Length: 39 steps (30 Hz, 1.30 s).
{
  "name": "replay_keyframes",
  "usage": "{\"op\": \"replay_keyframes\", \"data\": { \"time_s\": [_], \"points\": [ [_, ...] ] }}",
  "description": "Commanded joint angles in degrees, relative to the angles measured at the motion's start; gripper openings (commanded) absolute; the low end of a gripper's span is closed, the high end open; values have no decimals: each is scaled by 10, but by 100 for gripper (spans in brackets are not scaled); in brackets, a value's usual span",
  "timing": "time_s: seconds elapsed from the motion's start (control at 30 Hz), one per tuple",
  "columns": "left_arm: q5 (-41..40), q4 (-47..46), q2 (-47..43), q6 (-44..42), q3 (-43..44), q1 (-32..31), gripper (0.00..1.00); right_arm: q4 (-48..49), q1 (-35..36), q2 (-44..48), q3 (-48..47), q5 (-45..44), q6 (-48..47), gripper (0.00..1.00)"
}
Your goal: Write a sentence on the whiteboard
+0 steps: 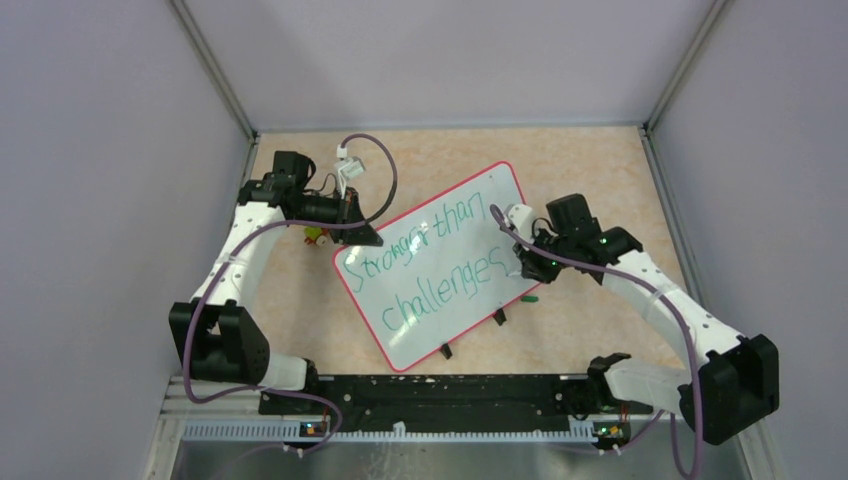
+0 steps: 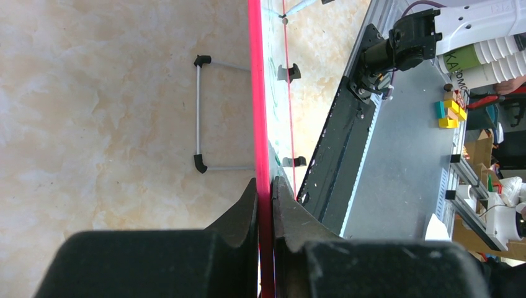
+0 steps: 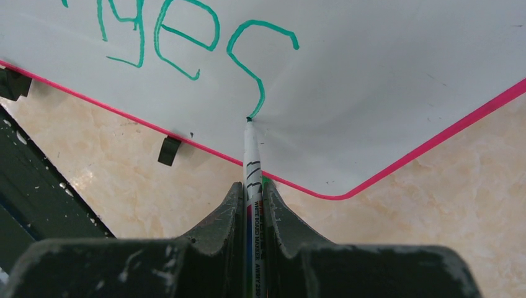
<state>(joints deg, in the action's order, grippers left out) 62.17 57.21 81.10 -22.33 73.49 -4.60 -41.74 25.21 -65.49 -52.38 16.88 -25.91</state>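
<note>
Left end effector (image 2: 265, 189) pinches whiteboard (image 2: 255, 93) rim; right end effector (image 3: 251, 195) holds marker (image 3: 250, 155).

- Bright, even overhead light; a soft glare patch on the glossy whiteboard (image 1: 440, 265)
- Faint, diffuse shadows under the arms on the table (image 1: 590, 170)
- Wrist views crisp beyond; dark jaws in the foreground slightly soft
</note>
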Motion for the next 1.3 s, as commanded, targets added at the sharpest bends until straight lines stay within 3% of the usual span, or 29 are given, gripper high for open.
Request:
{"op": "replay_keyframes", "data": {
  "time_s": [0.0,0.63,1.0,1.27],
  "points": [
    [-13,-28,-11,-47,9,-11,0,31,7,-3,8,8,-3,0],
    [-15,-28,-11,-44,10,-12,0,22,61,8,-50,65,36,0],
    [-12,-27,-10,-45,10,-12,0,-26,-35,46,-37,93,-1,0],
    [-15,-28,-13,-44,10,-12,0,5,-39,28,-29,59,0,0]
  ]
}}
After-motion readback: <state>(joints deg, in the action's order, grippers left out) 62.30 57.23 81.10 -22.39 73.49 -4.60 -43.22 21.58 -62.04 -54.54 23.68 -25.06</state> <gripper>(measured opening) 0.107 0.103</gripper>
